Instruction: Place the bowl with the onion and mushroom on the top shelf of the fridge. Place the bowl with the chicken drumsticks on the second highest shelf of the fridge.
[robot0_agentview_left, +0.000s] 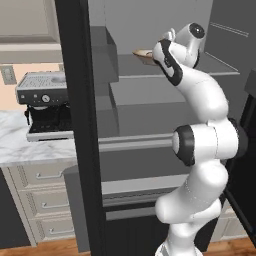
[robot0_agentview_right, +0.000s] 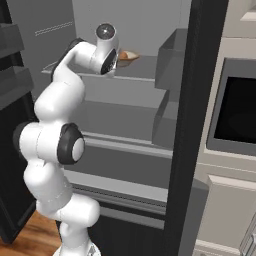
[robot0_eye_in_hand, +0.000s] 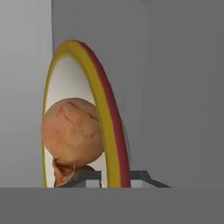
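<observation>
Tool (robot0_eye_in_hand: 114, 176) pinches the bowl's rim (robot0_eye_in_hand: 107, 113), onion (robot0_eye_in_hand: 73, 131) just beside it.

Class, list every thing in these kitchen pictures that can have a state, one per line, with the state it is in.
Black-doored fridge with grey interior: doors open.
Yellow-and-red-rimmed bowl: gripped at its rim, over a high fridge shelf.
Round orange-brown onion: lying inside the bowl.
Gripper: shut on the bowl's rim.
Silver-black coffee machine: upright on the marble counter.
</observation>
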